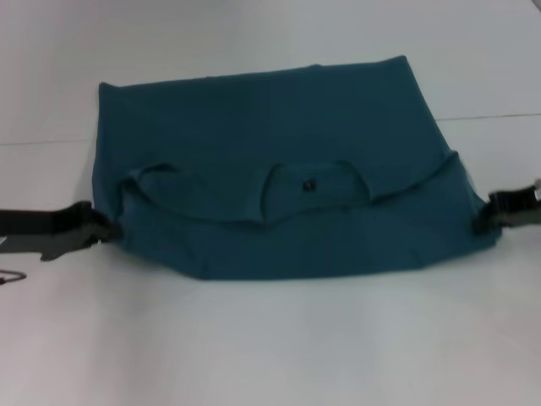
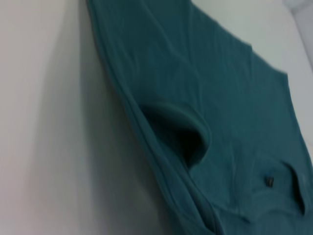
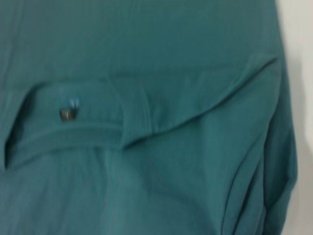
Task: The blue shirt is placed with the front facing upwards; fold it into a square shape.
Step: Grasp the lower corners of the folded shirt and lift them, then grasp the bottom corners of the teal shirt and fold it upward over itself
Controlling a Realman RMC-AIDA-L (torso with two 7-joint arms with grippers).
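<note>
The blue shirt (image 1: 270, 127) lies on the white table (image 1: 270, 347), its near part doubled over in a band that shows the collar and a small black label (image 1: 308, 184). My left gripper (image 1: 110, 230) meets the band's left end and my right gripper (image 1: 482, 222) its right end, each shut on the cloth a little above the table. The left wrist view shows the shirt (image 2: 220, 98), its layered edge, a sleeve opening and the label (image 2: 269, 181). The shirt (image 3: 146, 49) with collar and label (image 3: 68, 113) fills the right wrist view. Neither wrist view shows fingers.
A thin seam line (image 1: 494, 117) runs across the table behind the shirt. A small thin hook-like object (image 1: 10, 276) lies at the left edge, near my left arm. Bare white table surrounds the shirt on all sides.
</note>
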